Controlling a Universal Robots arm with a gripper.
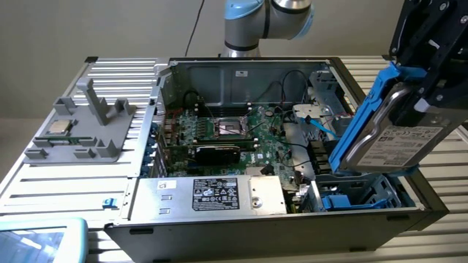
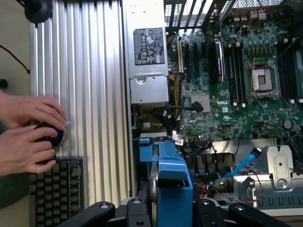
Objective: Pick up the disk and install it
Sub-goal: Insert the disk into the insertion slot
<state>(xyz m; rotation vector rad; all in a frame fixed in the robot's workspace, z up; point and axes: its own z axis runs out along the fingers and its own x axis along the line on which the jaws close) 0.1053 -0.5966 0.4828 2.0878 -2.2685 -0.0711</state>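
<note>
The disk [image 1: 391,145] is a silver-grey hard drive with a white barcode label and blue plastic rails. It hangs tilted, nearly on edge, over the front corner of the open computer case [image 1: 292,233] at the exterior view's right. My gripper [image 1: 422,104] is shut on its upper end. The disk's lower end is still above the blue drive bay [image 1: 343,201] inside the case. In the wrist view the disk's blue rail [image 2: 173,175] stands between my black fingers [image 2: 102,210], above the bay.
A green motherboard [image 1: 234,137] fills the case floor, with a silver power supply [image 1: 212,194] in front and a blue cable [image 1: 321,126] beside the bay. A grey fixture [image 1: 87,137] holding a CPU chip [image 1: 58,127] lies on the ribbed table. A person's hands [image 2: 28,137] rest near a keyboard [image 2: 57,189].
</note>
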